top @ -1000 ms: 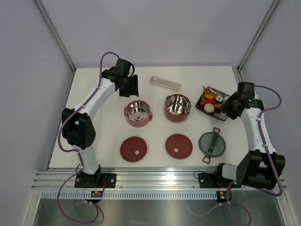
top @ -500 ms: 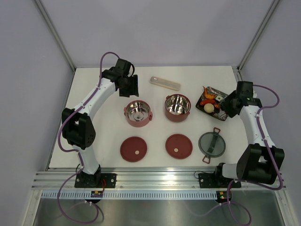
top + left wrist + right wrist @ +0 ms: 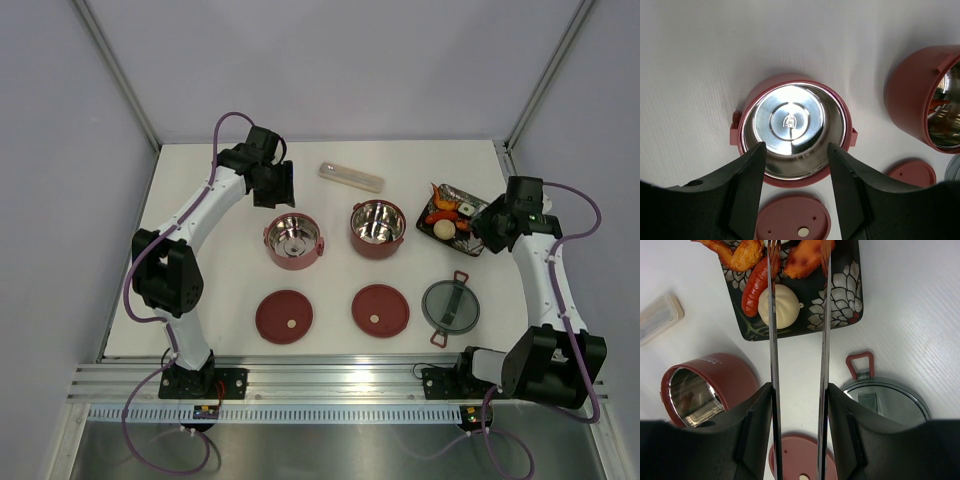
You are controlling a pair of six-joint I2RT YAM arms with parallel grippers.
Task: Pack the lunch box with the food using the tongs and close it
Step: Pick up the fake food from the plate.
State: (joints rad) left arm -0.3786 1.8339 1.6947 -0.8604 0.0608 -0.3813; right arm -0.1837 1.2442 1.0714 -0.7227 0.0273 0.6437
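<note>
**Operator:** Where do my grippers stand?

**Spotter:** Your right gripper is clamped on the tongs. One finger presses each silver arm from outside. The two arms stay apart and run side by side out to the black patterned tray. Both tips are at the tray's far end, among the food. One tip is by an orange fried piece and the other is over a second orange piece. I can't tell if they touch. Nothing shows pinched between the tips. A red sausage-like piece and the white bun lie touching, and the tongs' left arm crosses above both.

Your left gripper has its jaws apart and grips nothing. It hangs over the left bowl, whose steel inside is bare.

**Operator:** And the lunch box?

**Spotter:** Overhead, it lies in pieces on the table.
- **Bowls:** the two sit mid-table, with the right bowl at the left one's 3 o'clock, apart from it.
- **Tray:** it lies near the right bowl, at that bowl's 2 o'clock.
- **Disc lids:** the two disc lids lie flat, one at each bowl's 6 o'clock, so both bowls are uncovered.
- **Top lid:** the grey top lid lies at the right disc's 3 o'clock.
- **Cutlery case:** the beige cutlery case lies at 12 o'clock, beyond the gap between the bowls.
</note>
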